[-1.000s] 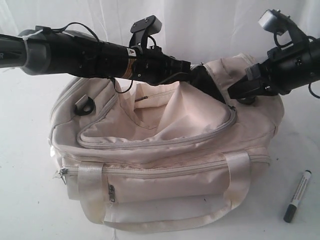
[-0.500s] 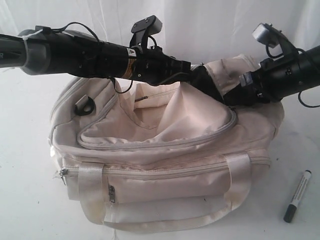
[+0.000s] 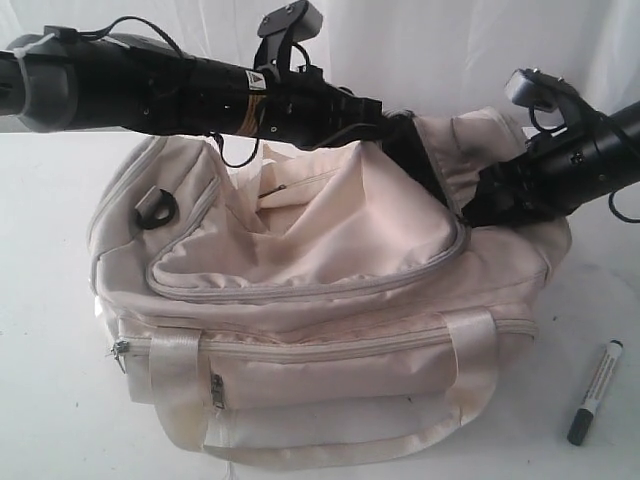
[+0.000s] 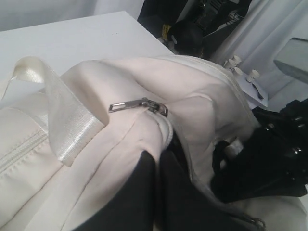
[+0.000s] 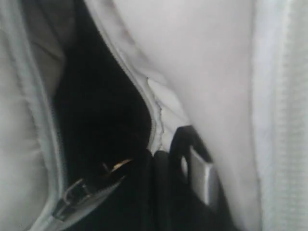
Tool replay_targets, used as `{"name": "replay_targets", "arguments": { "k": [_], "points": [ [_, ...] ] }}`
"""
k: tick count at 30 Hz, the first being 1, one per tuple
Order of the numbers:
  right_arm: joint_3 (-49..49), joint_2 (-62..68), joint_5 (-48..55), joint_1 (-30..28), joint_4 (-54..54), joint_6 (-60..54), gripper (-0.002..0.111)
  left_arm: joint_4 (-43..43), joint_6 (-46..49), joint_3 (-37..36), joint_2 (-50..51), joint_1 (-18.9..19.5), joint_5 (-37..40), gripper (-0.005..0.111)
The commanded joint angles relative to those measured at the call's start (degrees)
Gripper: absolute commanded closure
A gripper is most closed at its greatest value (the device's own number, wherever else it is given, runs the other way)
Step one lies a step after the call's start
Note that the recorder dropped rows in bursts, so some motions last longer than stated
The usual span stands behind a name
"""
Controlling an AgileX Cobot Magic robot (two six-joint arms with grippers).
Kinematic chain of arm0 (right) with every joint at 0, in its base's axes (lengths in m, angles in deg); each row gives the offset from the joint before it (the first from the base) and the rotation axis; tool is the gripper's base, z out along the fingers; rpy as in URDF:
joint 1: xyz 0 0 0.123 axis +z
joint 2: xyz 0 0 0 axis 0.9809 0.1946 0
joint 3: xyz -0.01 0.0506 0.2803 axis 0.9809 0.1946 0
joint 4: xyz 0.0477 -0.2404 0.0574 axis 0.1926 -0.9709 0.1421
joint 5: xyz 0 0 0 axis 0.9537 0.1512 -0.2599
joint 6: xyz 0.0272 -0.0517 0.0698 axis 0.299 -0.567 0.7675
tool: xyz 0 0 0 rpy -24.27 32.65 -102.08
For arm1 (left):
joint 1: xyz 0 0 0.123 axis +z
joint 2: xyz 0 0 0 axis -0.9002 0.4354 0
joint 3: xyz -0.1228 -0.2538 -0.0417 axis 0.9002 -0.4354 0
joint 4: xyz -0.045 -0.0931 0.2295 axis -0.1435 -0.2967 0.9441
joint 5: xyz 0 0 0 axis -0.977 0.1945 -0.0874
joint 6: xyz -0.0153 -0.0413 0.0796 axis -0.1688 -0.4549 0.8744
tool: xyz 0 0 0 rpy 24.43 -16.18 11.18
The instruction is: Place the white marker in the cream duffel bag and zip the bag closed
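Two black arms reach over the cream duffel bag (image 3: pixel 320 300), which sits in the middle of the white table (image 3: pixel 50 420). The left gripper (image 3: pixel 410 150) comes across from the left to the middle of the bag's top. Its jaws are squeezed together. It seems to pinch the edge of the curved top flap (image 3: pixel 330 230), but the cloth hides part of it. The flap is lifted there, so the bag gapes open a bit. A grey zip pull (image 4: pixel 126 106) lies on the cloth close by. The right gripper (image 3: pixel 475 205) pokes at the bag's right end with its jaws tight together. I cannot tell if it holds anything. The white marker (image 3: pixel 595 392) lies on the table, near and to the right of the bag, not touching it.
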Motion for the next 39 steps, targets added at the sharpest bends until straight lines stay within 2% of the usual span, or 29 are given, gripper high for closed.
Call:
{"name": "replay_targets", "arguments": {
  "k": [1,12,22,25,32,36,39],
  "points": [
    [-0.3,0.0,-3.2,0.0,-5.3,4.3,0.108,-0.5,0.4,0.4,-3.2,1.1,-0.5,0.107],
    [-0.3,0.0,-7.9,-0.1,-14.3,12.4,0.108,-0.5,0.4,0.4,-5.6,3.4,-2.0,0.107],
    [-0.3,-2.7,-6.2,0.0,-13.6,12.2,0.108,-0.5,-0.9,0.4,-5.6,4.6,-4.8,0.107],
    [-0.3,-5.6,-4.6,0.0,-11.4,7.9,0.104,-0.5,-0.9,0.4,-5.6,4.6,-6.3,0.107],
    [-0.3,-9.9,-1.9,0.0,-0.3,4.9,0.081,-0.5,-0.9,0.4,-5.6,4.6,-7.5,0.107],
    [-0.3,-9.5,1.5,0.0,13.1,-2.7,0.078,-0.5,-0.7,0.4,-5.6,4.6,-9.1,0.107],
    [-0.3,-9.4,1.6,0.0,15.4,-3.9,0.078,-0.5,-0.7,0.4,-5.6,4.6,-9.9,0.107]
  ]
}}
